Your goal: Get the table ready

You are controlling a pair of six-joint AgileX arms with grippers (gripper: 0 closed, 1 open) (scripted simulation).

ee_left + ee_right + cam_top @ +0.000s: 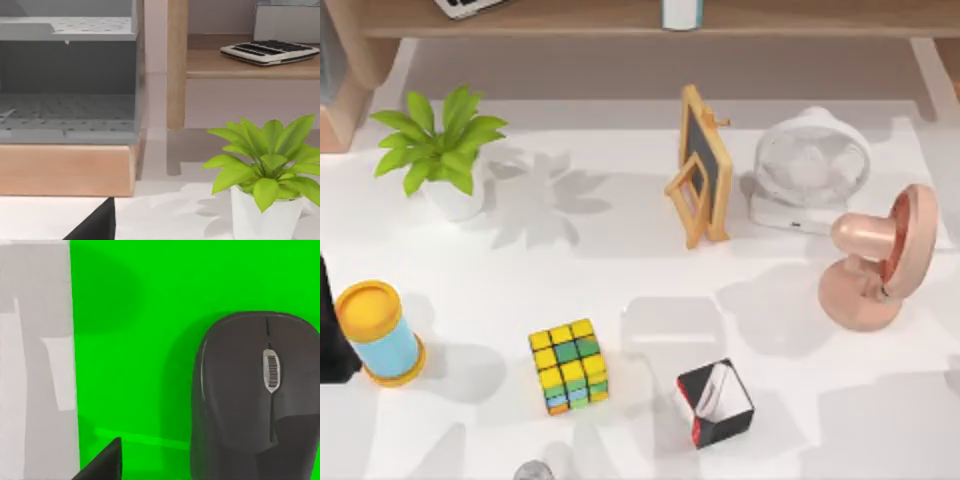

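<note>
The white table carries many objects. A potted green plant stands at the back left and also appears close in the left wrist view as the plant. My left arm is a dark shape at the table's left edge, beside a blue can with a yellow lid. A dark corner of my left gripper shows low in its wrist view. In the right wrist view, a dark corner of my right gripper hangs over a green mat with a dark mouse on it.
A colourful cube and a black, red and white box sit near the front. A small chalkboard easel, a white fan and a pink fan stand at the back right. The wooden shelf holds a calculator and a grey tray.
</note>
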